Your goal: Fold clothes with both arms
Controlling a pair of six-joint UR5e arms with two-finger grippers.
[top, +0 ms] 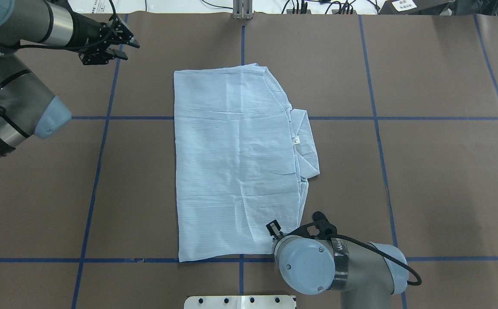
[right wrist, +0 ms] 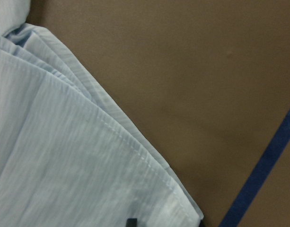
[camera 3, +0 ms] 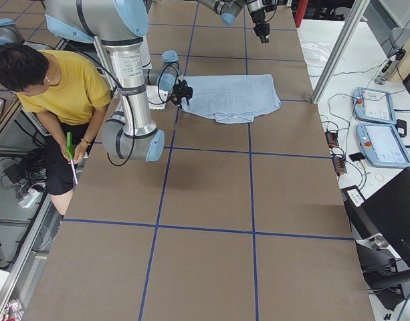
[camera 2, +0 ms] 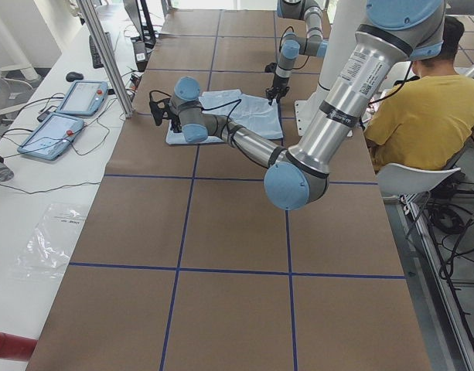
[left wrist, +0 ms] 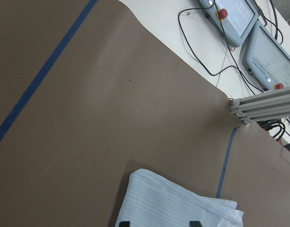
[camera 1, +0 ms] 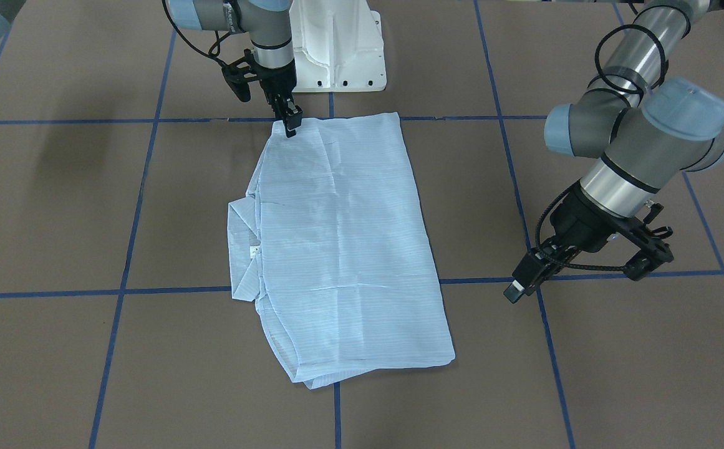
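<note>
The pale blue striped shirt (camera 1: 349, 237) lies folded into a flat rectangle at the table's middle (top: 231, 163). Its collar and white neck label stick out on one long side (top: 302, 141). My right gripper (camera 1: 291, 125) is low at the shirt's near corner. In the right wrist view one black fingertip (right wrist: 131, 222) sits over the layered cloth corner (right wrist: 64, 156), and the jaws look parted. My left gripper (top: 126, 48) is open and empty, raised off the table beyond the shirt's far corner. Its two fingertips (left wrist: 125, 223) are above bare table.
The brown table cover is crossed by blue tape lines (top: 242, 259). The white pedestal base (camera 1: 337, 56) stands at the robot's edge. A person in yellow (camera 3: 64, 87) sits beside it. Control tablets (camera 3: 378, 127) and an aluminium post (left wrist: 263, 101) are at the far edge.
</note>
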